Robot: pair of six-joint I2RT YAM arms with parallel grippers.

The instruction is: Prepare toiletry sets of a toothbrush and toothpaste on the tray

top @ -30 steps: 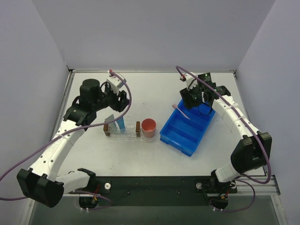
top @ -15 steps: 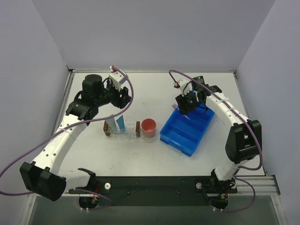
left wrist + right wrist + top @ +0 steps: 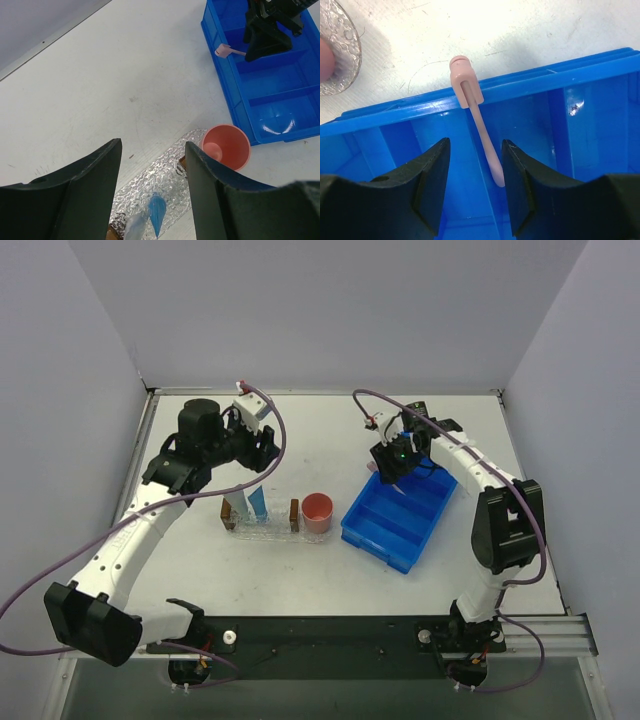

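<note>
White scratched table (image 3: 330, 430), grey walls (image 3: 320, 310). Left gripper (image 3: 152, 145) wide (nothing inside); right gripper (image 3: 475, 142) apart around toothbrush (image 3: 481, 132), three o'clock.

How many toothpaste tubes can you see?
2. A light blue tube and a whitish-grey tube sit side by side on the clear tray, near the pink cup. More could be hidden by the left gripper.

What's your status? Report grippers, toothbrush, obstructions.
Left gripper open, holding nothing. Right gripper open, straddling toothbrush in blue bin, no grip yet. Pink cup stands on tray, at the end nearest bin.
</note>
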